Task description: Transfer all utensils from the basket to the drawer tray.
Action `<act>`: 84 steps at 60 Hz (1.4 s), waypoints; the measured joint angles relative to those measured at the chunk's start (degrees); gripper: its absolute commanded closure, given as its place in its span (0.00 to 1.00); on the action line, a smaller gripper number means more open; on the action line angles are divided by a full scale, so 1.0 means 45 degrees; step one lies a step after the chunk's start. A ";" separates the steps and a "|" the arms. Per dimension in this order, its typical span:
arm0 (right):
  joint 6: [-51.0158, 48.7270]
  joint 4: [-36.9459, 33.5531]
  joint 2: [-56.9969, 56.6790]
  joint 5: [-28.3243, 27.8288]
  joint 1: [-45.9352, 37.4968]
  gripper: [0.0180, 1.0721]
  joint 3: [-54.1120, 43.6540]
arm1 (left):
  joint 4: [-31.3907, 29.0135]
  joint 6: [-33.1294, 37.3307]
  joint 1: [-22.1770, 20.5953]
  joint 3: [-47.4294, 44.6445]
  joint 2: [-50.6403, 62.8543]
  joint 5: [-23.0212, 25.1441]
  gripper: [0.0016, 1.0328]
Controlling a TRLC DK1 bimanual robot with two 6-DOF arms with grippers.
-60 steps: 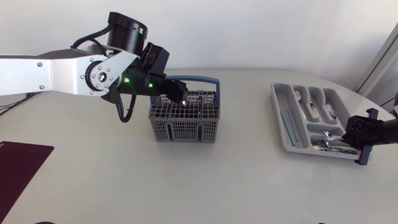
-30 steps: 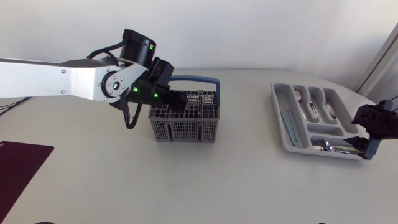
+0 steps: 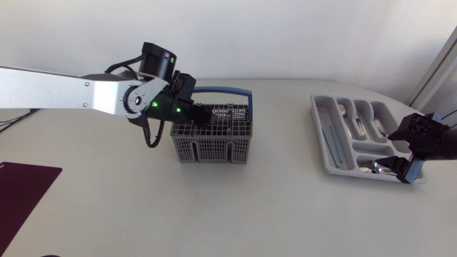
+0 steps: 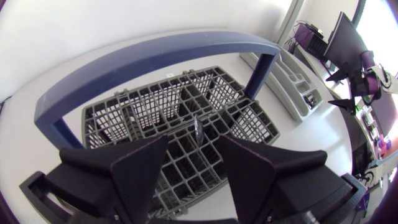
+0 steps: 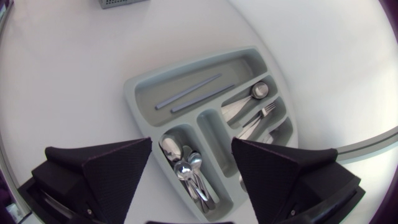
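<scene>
left gripper [image 4: 193, 142]: fingers apart, empty, just above basket [image 4: 143, 106]
utensil [image 4: 198, 126]: upright in basket, ahead of the fingers; probably a handle
right gripper [image 5: 191, 144]: fingers apart, over tray [image 5: 130, 90]
spoons [image 5: 186, 167]: lay in tray compartment below it

Head view: left hand [image 3: 206, 118] blocks the far-left cells of the basket [image 3: 214, 146], fingertips just above it. Right hand [image 3: 405, 170] covers the tray [image 3: 323, 132] near-right corner. One thin metal handle [image 4: 198, 127] stands in the basket, utensil type unreadable. Left bench [image 3: 285, 214] edge cuts off the dark mat [image 3: 21, 189]
</scene>
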 measured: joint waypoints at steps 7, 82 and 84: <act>0.0233 0.0010 -0.0102 0.0005 0.0340 0.10 -0.0311 | 0.0131 -0.0175 -0.0005 0.0160 0.0243 0.0277 0.48; 0.1676 0.0918 -0.1957 0.0602 0.3094 0.10 -0.2098 | 0.0792 -0.0894 0.0267 0.0403 0.0670 0.2137 0.94; 0.1710 0.0952 -0.1967 0.0631 0.3172 0.10 -0.2098 | 0.0792 -0.0933 0.0287 0.0403 0.0617 0.2220 0.94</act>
